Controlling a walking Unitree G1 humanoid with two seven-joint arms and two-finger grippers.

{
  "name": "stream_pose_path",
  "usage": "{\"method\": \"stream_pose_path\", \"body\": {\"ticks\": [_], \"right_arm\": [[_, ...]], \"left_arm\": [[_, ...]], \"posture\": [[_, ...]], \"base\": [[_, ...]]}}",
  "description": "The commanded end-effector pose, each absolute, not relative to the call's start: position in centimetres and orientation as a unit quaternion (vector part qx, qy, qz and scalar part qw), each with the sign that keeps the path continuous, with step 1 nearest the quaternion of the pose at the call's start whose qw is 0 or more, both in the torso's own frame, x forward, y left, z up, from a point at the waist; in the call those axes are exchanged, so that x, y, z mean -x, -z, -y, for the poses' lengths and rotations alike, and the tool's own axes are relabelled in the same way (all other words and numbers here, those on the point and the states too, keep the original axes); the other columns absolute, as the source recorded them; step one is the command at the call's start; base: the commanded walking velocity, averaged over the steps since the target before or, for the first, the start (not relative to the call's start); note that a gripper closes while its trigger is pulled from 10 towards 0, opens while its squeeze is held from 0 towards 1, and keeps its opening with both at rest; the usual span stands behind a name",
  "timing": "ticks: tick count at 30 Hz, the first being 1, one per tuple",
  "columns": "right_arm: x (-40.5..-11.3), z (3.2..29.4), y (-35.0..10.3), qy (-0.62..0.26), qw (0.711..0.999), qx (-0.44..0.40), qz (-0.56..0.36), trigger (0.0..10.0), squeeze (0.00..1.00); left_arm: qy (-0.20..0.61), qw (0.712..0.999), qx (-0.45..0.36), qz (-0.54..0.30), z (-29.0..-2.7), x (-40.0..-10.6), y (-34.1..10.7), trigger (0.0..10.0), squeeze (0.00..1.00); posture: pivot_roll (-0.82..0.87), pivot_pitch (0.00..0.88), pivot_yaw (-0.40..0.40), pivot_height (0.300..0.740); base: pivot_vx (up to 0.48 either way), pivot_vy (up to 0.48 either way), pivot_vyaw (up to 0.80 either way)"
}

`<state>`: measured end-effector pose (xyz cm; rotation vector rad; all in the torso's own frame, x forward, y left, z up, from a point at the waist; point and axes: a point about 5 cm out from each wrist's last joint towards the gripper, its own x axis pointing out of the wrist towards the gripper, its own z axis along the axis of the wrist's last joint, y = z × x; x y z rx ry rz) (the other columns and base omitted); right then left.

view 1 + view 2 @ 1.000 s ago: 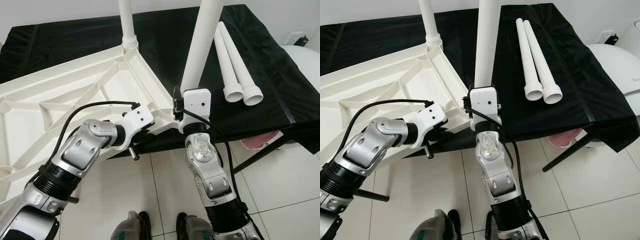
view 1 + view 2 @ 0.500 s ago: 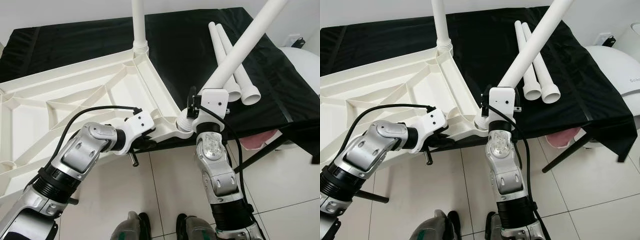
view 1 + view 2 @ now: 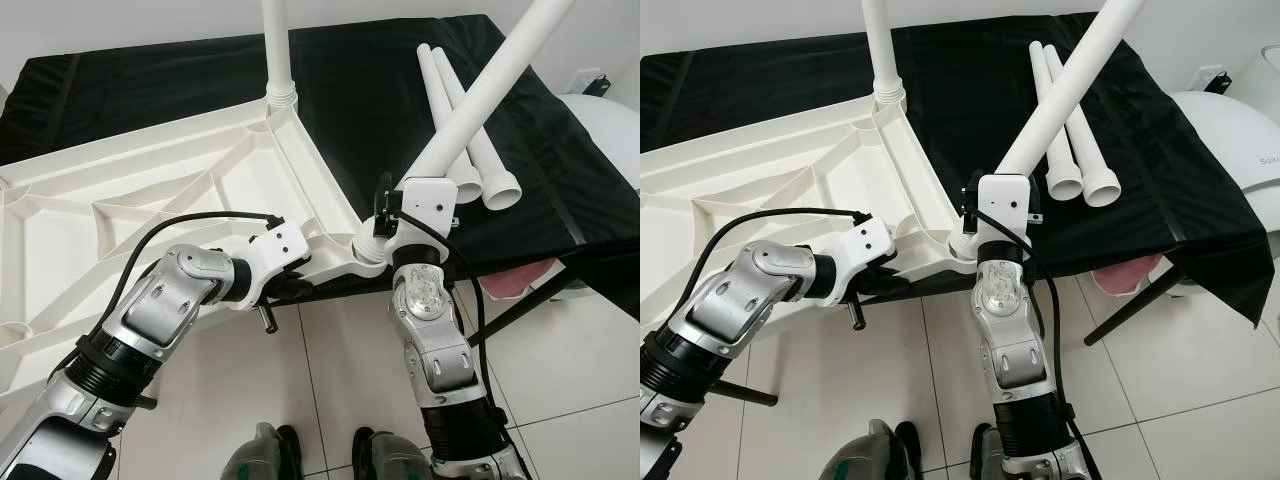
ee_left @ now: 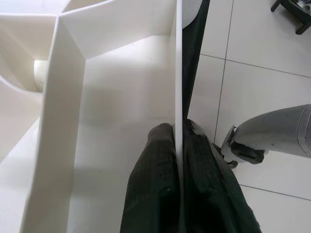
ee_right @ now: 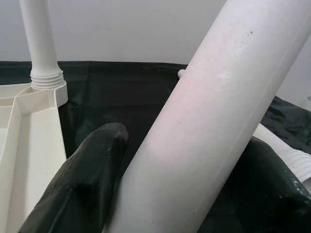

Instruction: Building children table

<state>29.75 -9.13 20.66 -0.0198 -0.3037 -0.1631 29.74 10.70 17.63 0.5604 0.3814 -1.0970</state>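
The white plastic tabletop point(image 3: 150, 200) is lying upside down, ribs up, on the black-draped table point(image 3: 370, 90), its near corner hanging over the table's front edge. The left gripper point(image 4: 181, 160) is pinching the thin rim of the tabletop, jaws narrowed onto it from both sides. The right gripper point(image 5: 165, 165) is holding a white leg point(image 3: 480, 100) between its jaws, the leg leaning away to the right with its lower end at the near corner socket point(image 3: 368, 250). Another leg point(image 3: 277, 45) is standing upright in the far corner. Two spare legs point(image 3: 470, 140) are lying side by side on the table just beyond.
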Motion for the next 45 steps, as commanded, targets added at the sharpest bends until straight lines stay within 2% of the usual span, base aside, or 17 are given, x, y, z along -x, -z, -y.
{"method": "stream_pose_path", "body": {"ticks": [1,2,3,4,6,7,8,9,10,17,23,28,32,45], "right_arm": [[-30.0,11.6,-18.1,0.128,0.986,0.039,0.095,10.0,0.00],[-30.0,11.6,-18.1,0.127,0.987,0.039,0.096,10.0,0.00],[-30.1,11.6,-18.1,0.125,0.987,0.042,0.097,6.5,0.00],[-30.1,11.7,-18.2,0.127,0.985,0.048,0.102,0.0,0.00],[-30.1,11.7,-18.3,0.126,0.985,0.050,0.105,0.0,0.00],[-30.1,11.7,-18.4,0.125,0.985,0.050,0.108,1.2,0.00],[-30.1,11.7,-18.4,0.125,0.985,0.050,0.108,1.2,0.00],[-30.2,11.7,-18.5,0.124,0.985,0.050,0.110,7.4,0.00],[-30.2,11.6,-18.6,0.120,0.985,0.046,0.114,10.0,0.00],[-30.1,10.6,-19.6,0.077,0.986,0.033,0.145,10.0,0.00],[-29.9,9.7,-21.8,0.011,0.981,-0.020,0.191,10.0,0.00],[-30.1,9.9,-22.5,-0.001,0.979,-0.040,0.198,10.0,0.00],[-30.8,10.7,-24.4,-0.015,0.972,-0.056,0.229,10.0,0.00],[-30.9,10.9,-25.6,-0.097,0.956,-0.063,0.269,10.0,0.00]], "left_arm": [[0.492,0.810,-0.251,-0.198,-11.9,-29.9,-16.9,10.0,0.00],[0.491,0.810,-0.251,-0.198,-11.9,-29.9,-16.9,10.0,0.00],[0.491,0.811,-0.251,-0.197,-11.9,-29.9,-16.9,10.0,0.00],[0.490,0.811,-0.251,-0.197,-12.0,-29.9,-17.0,10.0,0.00],[0.490,0.811,-0.251,-0.197,-12.0,-30.0,-17.0,10.0,0.00],[0.489,0.811,-0.252,-0.197,-12.0,-30.0,-17.0,10.0,0.00],[0.489,0.811,-0.252,-0.197,-12.0,-30.0,-17.0,10.0,0.00],[0.489,0.812,-0.252,-0.197,-12.0,-30.0,-17.0,10.0,0.00],[0.489,0.812,-0.252,-0.197,-12.0,-30.0,-17.0,10.0,0.00],[0.488,0.813,-0.251,-0.197,-12.1,-30.0,-17.1,10.0,0.00],[0.480,0.819,-0.248,-0.194,-12.2,-30.3,-17.3,10.0,0.00],[0.473,0.824,-0.246,-0.191,-12.3,-30.6,-17.5,10.0,0.00],[0.439,0.849,-0.233,-0.180,-12.7,-31.8,-18.4,10.0,0.00],[0.419,0.861,-0.229,-0.175,-13.2,-32.3,-18.7,10.0,0.00]], "posture": [[-0.08,0.190,0.009,0.740],[-0.08,0.190,0.009,0.740],[-0.08,0.192,0.010,0.740],[-0.08,0.193,0.011,0.740],[-0.08,0.193,0.011,0.740],[-0.08,0.196,0.012,0.740],[-0.08,0.196,0.012,0.740],[-0.08,0.196,0.012,0.740],[-0.08,0.196,0.012,0.740],[-0.08,0.199,0.014,0.740],[-0.08,0.201,0.014,0.740],[-0.08,0.201,0.014,0.740],[-0.08,0.195,0.016,0.740],[-0.07,0.188,0.013,0.740]], "base": [[0.000,0.000,0.00],[0.000,0.000,0.00],[0.000,0.000,0.00],[0.000,0.000,0.00],[0.000,0.000,0.00],[0.000,0.000,0.00],[0.000,0.000,0.00],[0.000,0.000,0.00],[0.000,0.000,0.00],[0.000,0.000,0.00],[0.000,0.000,0.00],[0.000,0.000,0.00],[0.000,0.000,0.00],[0.000,0.000,0.00]]}}
